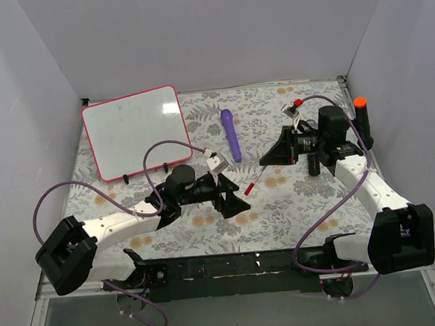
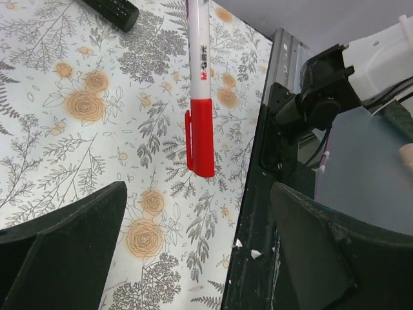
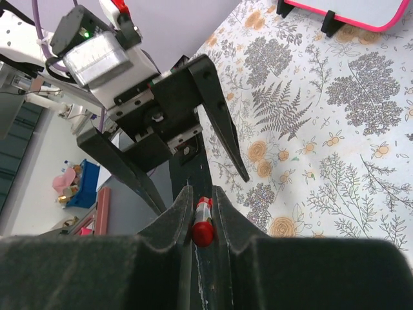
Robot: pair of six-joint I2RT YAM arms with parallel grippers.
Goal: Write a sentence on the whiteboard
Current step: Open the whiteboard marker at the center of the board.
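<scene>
Where the whiteboard [image 1: 133,131] sits at the far left of the bench [image 1: 295,210], its white face shows no sentence as yet. Left pincer [image 1: 233,201]: jaws wide apart, near the red cap [image 2: 201,135] of the marker [image 1: 257,178]; right pincer [image 1: 271,159]: clamped on the marker's barrel. Step in hand, judged: uncapping; close the left squarely on the cap alone, then open the right to leave the marker in the left.
</scene>
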